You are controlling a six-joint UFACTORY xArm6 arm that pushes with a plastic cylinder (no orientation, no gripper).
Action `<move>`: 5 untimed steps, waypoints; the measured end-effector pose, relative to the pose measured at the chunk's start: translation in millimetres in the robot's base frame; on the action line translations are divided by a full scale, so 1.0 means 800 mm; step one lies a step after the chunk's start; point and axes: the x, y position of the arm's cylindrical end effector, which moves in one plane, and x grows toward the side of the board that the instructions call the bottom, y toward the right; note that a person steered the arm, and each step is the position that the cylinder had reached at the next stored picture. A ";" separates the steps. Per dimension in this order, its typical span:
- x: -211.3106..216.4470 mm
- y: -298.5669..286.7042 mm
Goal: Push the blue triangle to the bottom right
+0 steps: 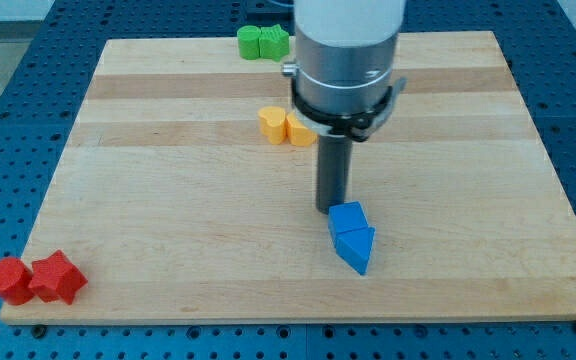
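The blue triangle (356, 250) lies on the wooden board (168, 220), right of centre toward the view's bottom. A second blue block (348, 216) touches it just above. My tip (332, 207) stands right at the upper left edge of that upper blue block, touching or nearly touching it. The rod and the arm's grey body (348, 50) rise above it toward the view's top.
Two yellow blocks (284, 127) sit near the centre top, partly behind the arm. Two green blocks (263, 42) lie at the board's top edge. Two red blocks (34, 280), one star-shaped, sit at the bottom left corner. A blue perforated table surrounds the board.
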 end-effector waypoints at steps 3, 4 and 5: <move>0.085 0.009; 0.079 0.108; 0.071 0.193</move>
